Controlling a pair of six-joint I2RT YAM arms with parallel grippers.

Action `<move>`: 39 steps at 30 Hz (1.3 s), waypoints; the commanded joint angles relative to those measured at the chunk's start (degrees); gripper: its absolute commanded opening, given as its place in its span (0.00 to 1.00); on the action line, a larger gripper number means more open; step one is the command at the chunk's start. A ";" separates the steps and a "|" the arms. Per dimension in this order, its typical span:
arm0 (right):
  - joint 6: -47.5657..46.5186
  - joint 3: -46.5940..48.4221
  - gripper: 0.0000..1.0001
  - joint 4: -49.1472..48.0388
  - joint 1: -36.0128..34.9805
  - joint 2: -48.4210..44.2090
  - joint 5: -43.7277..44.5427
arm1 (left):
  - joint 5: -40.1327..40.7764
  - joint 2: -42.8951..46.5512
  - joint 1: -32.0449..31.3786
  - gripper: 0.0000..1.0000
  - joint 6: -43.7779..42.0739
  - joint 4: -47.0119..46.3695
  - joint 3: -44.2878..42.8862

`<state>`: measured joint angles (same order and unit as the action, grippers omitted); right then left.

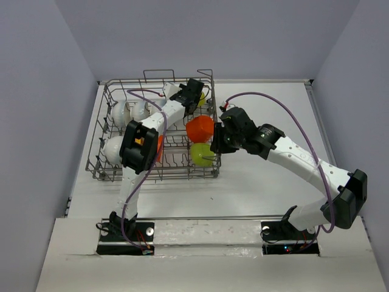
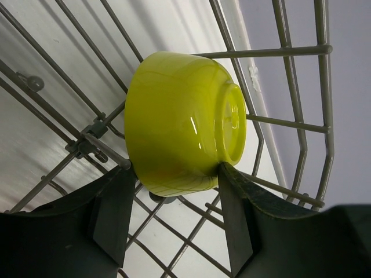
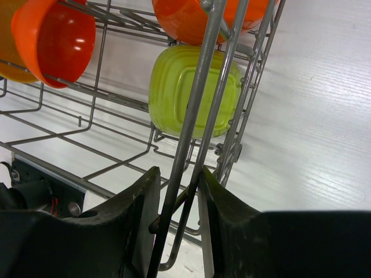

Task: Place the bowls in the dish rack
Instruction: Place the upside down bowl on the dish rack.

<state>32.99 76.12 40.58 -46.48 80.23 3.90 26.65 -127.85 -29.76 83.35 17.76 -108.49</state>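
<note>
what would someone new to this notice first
Bright colour in the grey wire dish rack stands out: a red-orange bowl and a lime green bowl by its right side, white bowls on the left. Close up, the left end effector brackets a yellow-green bowl in the far right corner, while the right end effector appears to grip the rack's right wall.
</note>
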 commanded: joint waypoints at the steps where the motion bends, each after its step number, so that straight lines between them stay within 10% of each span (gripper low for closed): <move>1: -3.64 0.96 0.14 0.20 -1.16 -4.20 -5.13 | 1.74 2.78 0.05 0.47 -3.54 -3.43 3.89; 32: -3.81 2.63 0.18 -0.85 -1.16 -1.48 -1.62 | 0.07 15.35 -0.65 0.41 -25.69 -13.97 22.09; 39: -3.99 3.86 0.18 0.03 -1.16 -1.39 -1.18 | -0.02 16.06 -0.65 0.70 -29.47 -15.47 17.54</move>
<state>32.08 76.44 42.33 -46.59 80.12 5.30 24.84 -116.49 -30.37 58.39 0.67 -87.35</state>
